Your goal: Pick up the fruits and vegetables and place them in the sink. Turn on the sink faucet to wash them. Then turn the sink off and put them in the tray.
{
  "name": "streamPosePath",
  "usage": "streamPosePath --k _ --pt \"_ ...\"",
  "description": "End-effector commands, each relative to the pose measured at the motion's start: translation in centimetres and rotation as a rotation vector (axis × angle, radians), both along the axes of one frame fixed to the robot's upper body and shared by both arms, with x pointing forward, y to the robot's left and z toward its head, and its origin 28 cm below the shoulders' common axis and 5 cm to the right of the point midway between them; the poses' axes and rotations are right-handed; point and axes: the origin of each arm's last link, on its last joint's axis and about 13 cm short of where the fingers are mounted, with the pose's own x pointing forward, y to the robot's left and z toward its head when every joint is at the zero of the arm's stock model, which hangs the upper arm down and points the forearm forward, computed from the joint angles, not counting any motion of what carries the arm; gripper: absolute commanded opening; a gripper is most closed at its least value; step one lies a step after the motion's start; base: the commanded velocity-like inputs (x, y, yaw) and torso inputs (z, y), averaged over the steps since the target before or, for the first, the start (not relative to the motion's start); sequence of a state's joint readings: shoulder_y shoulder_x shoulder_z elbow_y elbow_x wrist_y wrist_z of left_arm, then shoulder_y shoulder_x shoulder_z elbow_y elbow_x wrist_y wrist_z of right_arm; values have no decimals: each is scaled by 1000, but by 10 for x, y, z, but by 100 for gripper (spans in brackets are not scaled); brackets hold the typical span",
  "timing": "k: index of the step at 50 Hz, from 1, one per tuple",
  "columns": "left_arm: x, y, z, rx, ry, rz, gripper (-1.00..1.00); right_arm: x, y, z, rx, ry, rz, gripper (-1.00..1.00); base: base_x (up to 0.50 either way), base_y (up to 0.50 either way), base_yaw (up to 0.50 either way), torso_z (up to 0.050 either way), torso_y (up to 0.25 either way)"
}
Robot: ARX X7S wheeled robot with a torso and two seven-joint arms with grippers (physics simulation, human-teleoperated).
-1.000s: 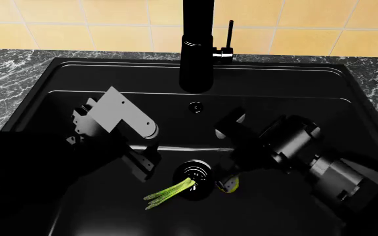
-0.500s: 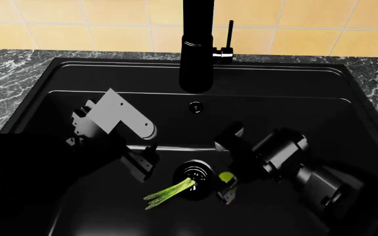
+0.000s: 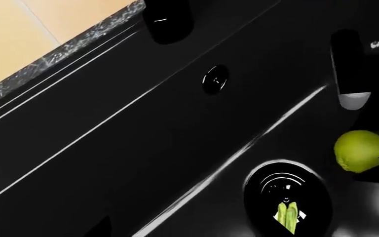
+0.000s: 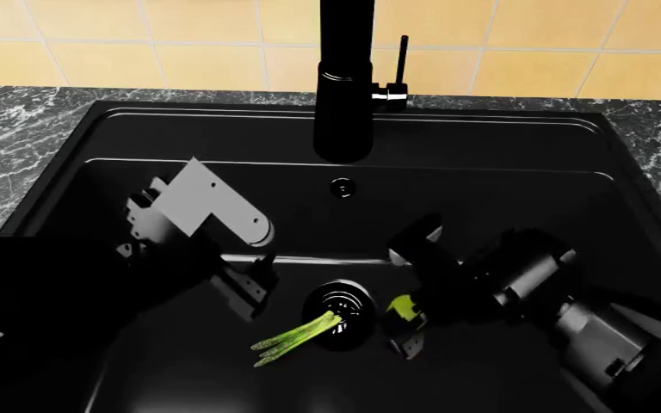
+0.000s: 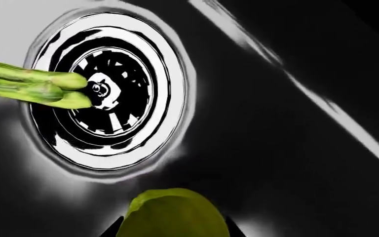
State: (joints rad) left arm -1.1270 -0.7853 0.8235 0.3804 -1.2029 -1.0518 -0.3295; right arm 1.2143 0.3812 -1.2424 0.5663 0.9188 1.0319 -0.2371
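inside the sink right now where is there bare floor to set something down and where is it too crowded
Crowded: around the drain, where the asparagus lies over its rim and the right gripper has the lemon between its jaws; the left gripper hangs just beside. Bare: the sink floor strip nearest me, and the far-right corner.

The sink [image 4: 515,185] was a deep black basin with a round drain [image 4: 341,303] in its floor and a small overflow hole [image 4: 341,185] in its back wall. The tall glossy black faucet [image 4: 344,82] stood behind it, its thin lever [image 4: 403,58] upright. A bundle of light-green stalks [image 4: 296,334] lay with one end over the drain. The round yellow-green fruit [image 4: 402,307] sat just beside the drain.
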Motion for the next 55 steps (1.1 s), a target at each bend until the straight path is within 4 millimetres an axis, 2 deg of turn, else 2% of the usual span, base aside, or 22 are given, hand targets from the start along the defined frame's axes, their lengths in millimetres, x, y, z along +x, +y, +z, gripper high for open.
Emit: streamPosePath --k 1,9,17,29,46,55 --pt "1 -1 -4 9 9 -10 100 -22 -17 32 7 -91 -11 -100 0 0 0 0 0" --pt "3 -5 -8 70 50 -53 100 -35 -26 65 15 -186 -5 -100 0 0 0 0 0" --pt "12 -13 -12 123 93 -117 100 -52 -35 87 32 -280 -19 -100 0 0 0 0 0" --pt "35 -24 -21 143 211 -177 100 -82 -42 128 31 -422 -39 -100 0 0 0 0 0" --pt "62 -41 -29 99 354 -256 100 -118 -51 158 27 -542 -71 -100 0 0 0 0 0" --pt "65 -41 -38 171 414 -289 100 -127 -57 165 35 -582 -97 -100 0 0 0 0 0"
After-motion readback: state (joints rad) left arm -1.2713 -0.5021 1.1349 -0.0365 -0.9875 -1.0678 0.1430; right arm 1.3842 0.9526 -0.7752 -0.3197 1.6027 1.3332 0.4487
